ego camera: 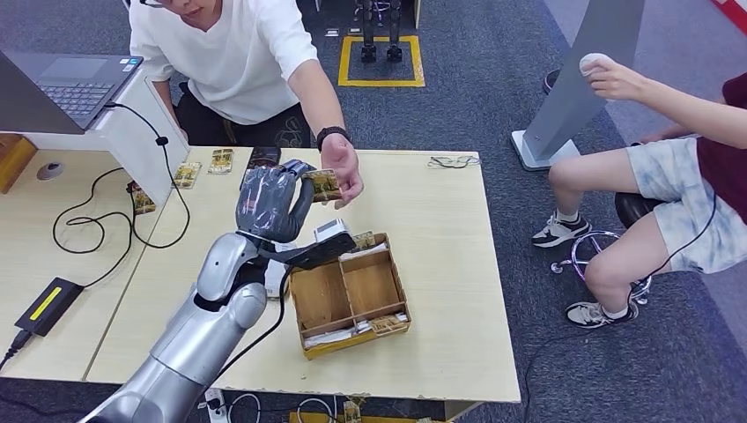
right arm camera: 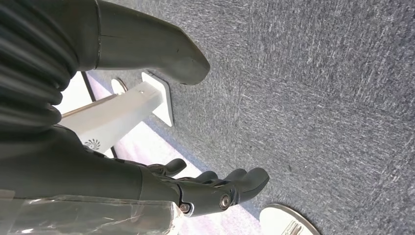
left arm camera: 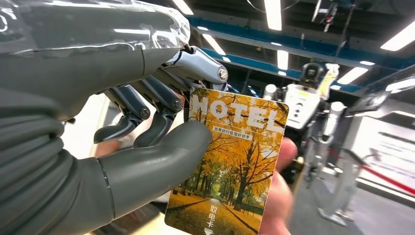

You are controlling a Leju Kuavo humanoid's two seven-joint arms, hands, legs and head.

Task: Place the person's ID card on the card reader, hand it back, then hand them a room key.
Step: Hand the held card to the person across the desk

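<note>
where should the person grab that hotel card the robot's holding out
Take the hotel card by its free half, away from the left hand, probably coming from across the table. The thumb and fingers pinch one long edge near the top; the opposite edge and lower end stand clear, where the person's hand already touches it.

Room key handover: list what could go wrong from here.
1. The left hand pinches the room key near one edge while the person's hand touches it; releasing early may drop it.
2. A dropped card could land in the wooden tray or on the table.
</note>
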